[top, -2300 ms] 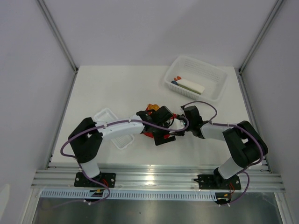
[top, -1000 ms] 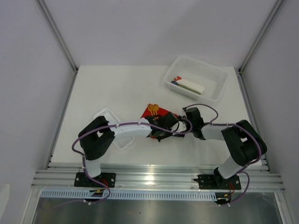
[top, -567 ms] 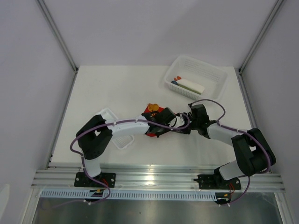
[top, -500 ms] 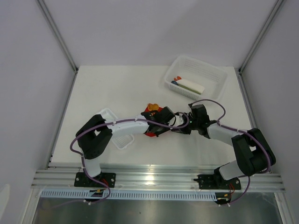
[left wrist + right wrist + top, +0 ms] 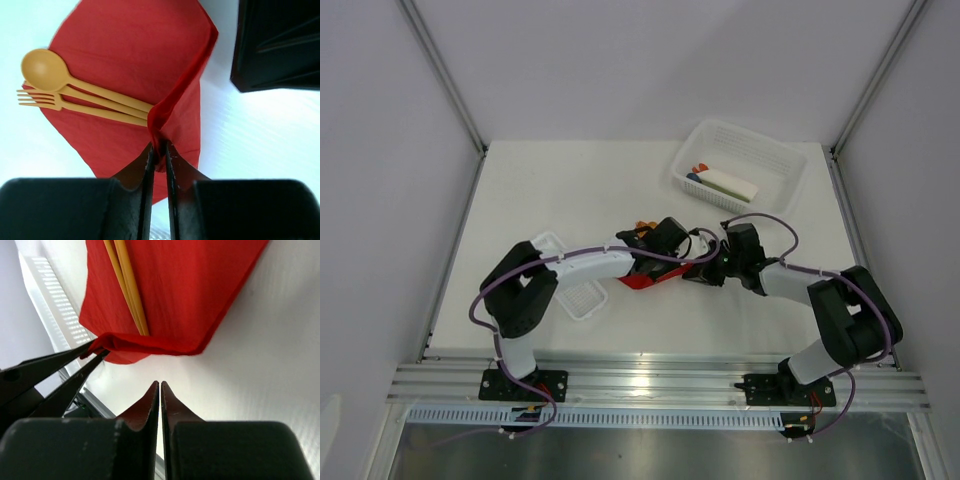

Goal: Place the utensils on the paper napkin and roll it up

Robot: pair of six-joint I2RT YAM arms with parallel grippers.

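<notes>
At the left of the overhead view, a white tray (image 5: 582, 300) lies on the table (image 5: 550, 190), partly under the left arm's forearm. Toward the middle, the left gripper (image 5: 159, 151) is clenched on the red paper napkin (image 5: 125, 55). In its wrist view the two fingertips are almost together and pinch a raised fold of the sheet's right edge. That edge stands up off the table as a ridge, while the rest of the napkin lies flat.

On the napkin's left part, the orange spoon (image 5: 44, 69) and the orange fork (image 5: 41, 98) lie side by side. Their heads are at the sheet's left edge, and the fork's tines reach past it onto the white table. The handles run toward the lower right and vanish under the lifted fold. Whether a third handle lies between them I cannot tell.

Just right of the napkin, the right gripper (image 5: 160, 386) is closed, its fingertips meeting with nothing between them. They point toward the napkin's near edge but stand just apart from it, over bare table. Its wrist view shows the orange handles on the red sheet at the top of the frame, and the left gripper's fingers (image 5: 65, 365) at the left nipping the folded edge.

At the upper right of the overhead view, a white mesh basket (image 5: 791, 190) holds a white item and small blue and red pieces, well apart from both grippers.
</notes>
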